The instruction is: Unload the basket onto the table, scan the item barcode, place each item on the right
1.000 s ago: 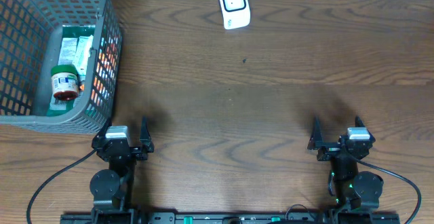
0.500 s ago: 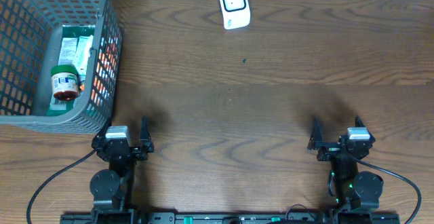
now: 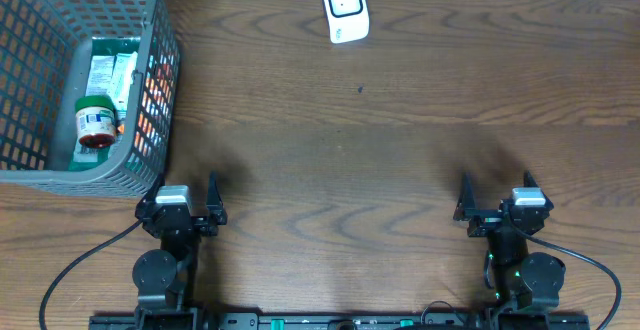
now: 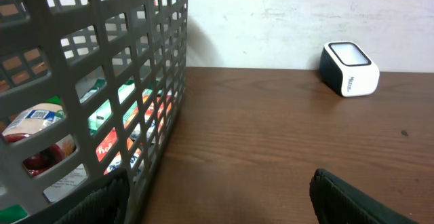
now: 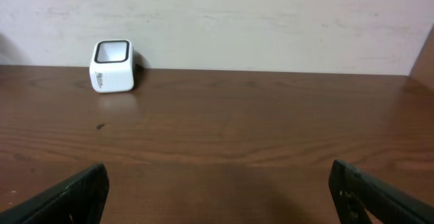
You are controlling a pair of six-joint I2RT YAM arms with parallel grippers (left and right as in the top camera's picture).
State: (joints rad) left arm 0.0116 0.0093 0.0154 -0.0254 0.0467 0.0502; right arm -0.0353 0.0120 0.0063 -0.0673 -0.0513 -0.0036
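Left gripper and right gripper sit spread and empty at the desk's near edge. A jar lies in the basket at the far left corner, with the scanner at the far edge. The left gripper would best drop in from above and grip the jar clear of its label.

Table dark wood grain, low sheen; basket grey matt plastic; scanner white plastic, probably glossy.

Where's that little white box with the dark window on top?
The scanner stands at the far edge of the table, near the middle in the overhead view, alone and well to the right of the basket.
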